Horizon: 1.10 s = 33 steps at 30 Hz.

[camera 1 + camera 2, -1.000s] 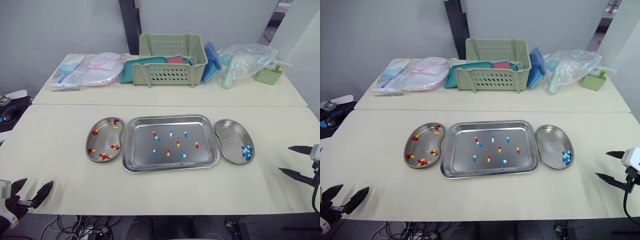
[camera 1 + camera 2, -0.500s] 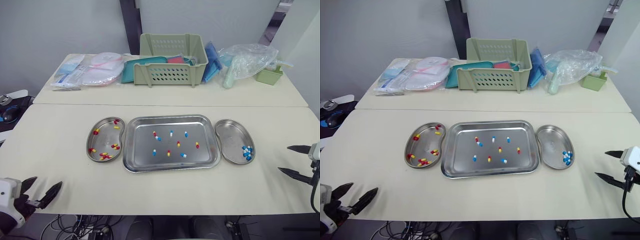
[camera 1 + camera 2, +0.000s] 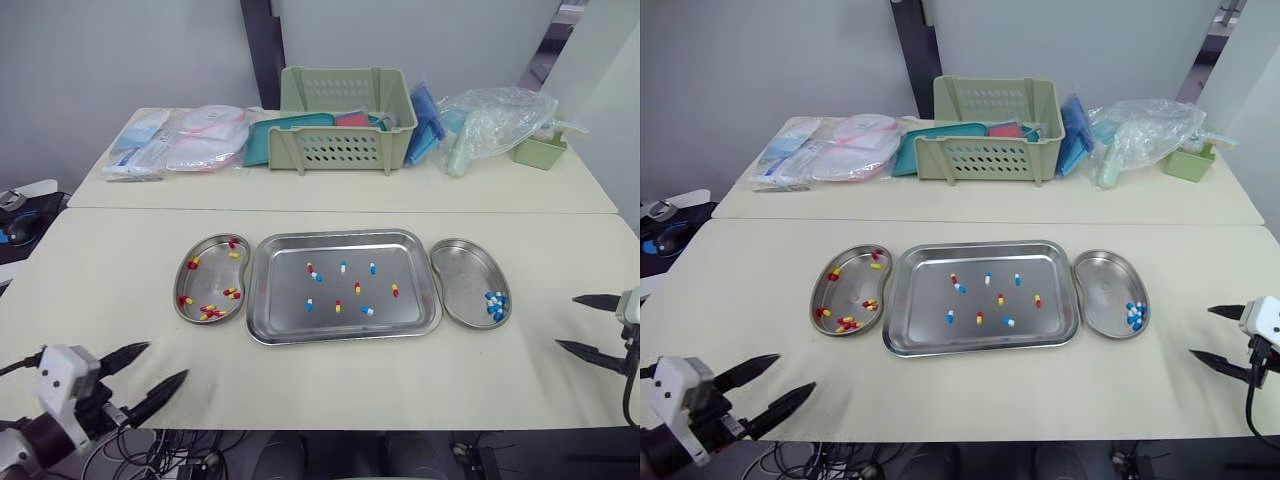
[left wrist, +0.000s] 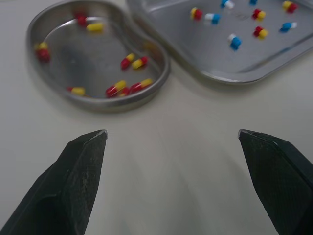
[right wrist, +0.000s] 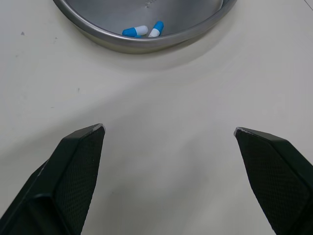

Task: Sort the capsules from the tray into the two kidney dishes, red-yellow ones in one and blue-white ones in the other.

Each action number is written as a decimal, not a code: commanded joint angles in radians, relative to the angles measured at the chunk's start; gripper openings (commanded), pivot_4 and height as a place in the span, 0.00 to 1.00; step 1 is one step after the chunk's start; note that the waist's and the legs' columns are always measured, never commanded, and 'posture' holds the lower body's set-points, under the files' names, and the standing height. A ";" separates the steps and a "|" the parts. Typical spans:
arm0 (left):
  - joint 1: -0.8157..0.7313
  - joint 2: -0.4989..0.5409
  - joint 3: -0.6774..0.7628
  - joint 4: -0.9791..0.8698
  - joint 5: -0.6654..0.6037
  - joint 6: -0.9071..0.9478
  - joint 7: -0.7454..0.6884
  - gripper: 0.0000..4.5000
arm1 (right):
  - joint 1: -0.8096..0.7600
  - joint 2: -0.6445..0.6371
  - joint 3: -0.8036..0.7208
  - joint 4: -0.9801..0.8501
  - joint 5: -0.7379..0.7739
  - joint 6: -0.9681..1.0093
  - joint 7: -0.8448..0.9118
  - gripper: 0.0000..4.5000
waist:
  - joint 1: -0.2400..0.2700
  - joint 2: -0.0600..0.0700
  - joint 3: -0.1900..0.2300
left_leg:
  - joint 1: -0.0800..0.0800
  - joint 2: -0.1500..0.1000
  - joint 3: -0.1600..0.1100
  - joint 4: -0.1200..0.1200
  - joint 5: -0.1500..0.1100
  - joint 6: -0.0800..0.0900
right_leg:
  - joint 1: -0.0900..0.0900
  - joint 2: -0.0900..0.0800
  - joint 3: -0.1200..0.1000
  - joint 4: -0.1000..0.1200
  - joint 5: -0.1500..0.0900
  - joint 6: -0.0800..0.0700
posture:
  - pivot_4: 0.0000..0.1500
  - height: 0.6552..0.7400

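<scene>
Steel tray (image 3: 290, 292) mid-table (image 3: 100, 260) holding loose mixed capsules (image 3: 342, 267), left kidney dish (image 3: 205, 280) just beside it with red-yellow ones (image 3: 208, 312), right kidney dish (image 3: 462, 278) with blue-white ones (image 3: 493, 304), left gripper (image 3: 167, 360) near-left, right gripper (image 3: 567, 320) near-right, both spread wide, empty.

Tray (image 4: 195, 49): far part cut off at left wrist view's edge, capsules (image 4: 234, 41) on it blurred. Kidney dish (image 5: 171, 12) right of tray: near rim in right wrist view, rest cut off. Behind tray: basket (image 3: 345, 148) wall hides most of its contents; plastic bag (image 3: 495, 115) contents unclear.
</scene>
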 commanded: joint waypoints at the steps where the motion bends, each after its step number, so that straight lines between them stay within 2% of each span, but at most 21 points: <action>1: -0.022 -0.015 -0.064 -0.072 -0.036 -0.038 -0.025 0.99 | 0.016 -0.023 -0.021 -0.035 0.007 -0.002 0.010 1.00 | 0.002 0.000 0.000 | 0.000 0.000 0.000 0.000 0.000 0.000 | 0.000 0.000 0.000 0.000 0.000 0.000 | 1.00 1.00; 6: -0.063 -0.004 -0.153 -0.106 -0.025 -0.044 -0.018 0.99 | 0.065 -0.022 -0.047 -0.057 0.011 -0.011 0.010 1.00 | 0.003 0.000 0.000 | 0.000 0.000 0.000 0.000 0.000 0.000 | 0.000 0.000 0.000 0.000 0.000 0.000 | 1.00 1.00; 14: -0.142 -0.023 -0.188 -0.056 -0.024 -0.092 -0.019 0.99 | 0.135 -0.012 -0.086 -0.102 0.014 -0.022 -0.001 1.00 | 0.002 0.001 0.000 | 0.000 0.000 0.001 0.000 0.000 0.000 | 0.000 0.000 0.001 0.000 0.000 0.000 | 1.00 1.00; 18: -0.160 -0.030 -0.205 -0.042 -0.009 -0.122 -0.015 0.99 | 0.189 -0.014 -0.112 -0.191 0.047 0.042 0.020 1.00 | 0.004 0.001 0.000 | 0.000 0.000 0.000 0.000 0.000 0.000 | 0.000 0.000 0.000 -0.001 0.000 0.000 | 1.00 1.00; 26: -0.162 -0.032 -0.227 0.020 0.012 -0.181 -0.036 0.99 | 0.220 -0.062 -0.120 -0.579 0.230 0.319 0.106 1.00 | 0.004 0.002 0.000 | 0.000 0.000 0.000 0.000 0.000 0.000 | 0.000 0.000 0.000 0.000 0.000 0.000 | 1.00 1.00; 30: -0.135 -0.028 -0.219 0.051 0.017 -0.214 -0.060 0.99 | 0.155 -0.037 -0.011 -0.813 0.316 0.409 0.054 1.00 | 0.006 0.001 0.000 | -0.001 0.000 -0.001 0.000 0.000 0.000 | 0.000 0.000 -0.001 -0.001 0.000 0.000 | 1.00 1.00; 33: -0.121 -0.027 -0.221 0.067 0.021 -0.233 -0.070 0.99 | 0.075 -0.010 0.073 -0.879 0.334 0.463 -0.004 1.00 | 0.005 0.000 0.001 | -0.001 0.000 -0.002 0.000 0.000 0.000 | 0.000 0.001 -0.002 0.000 0.000 0.000 | 1.00 1.00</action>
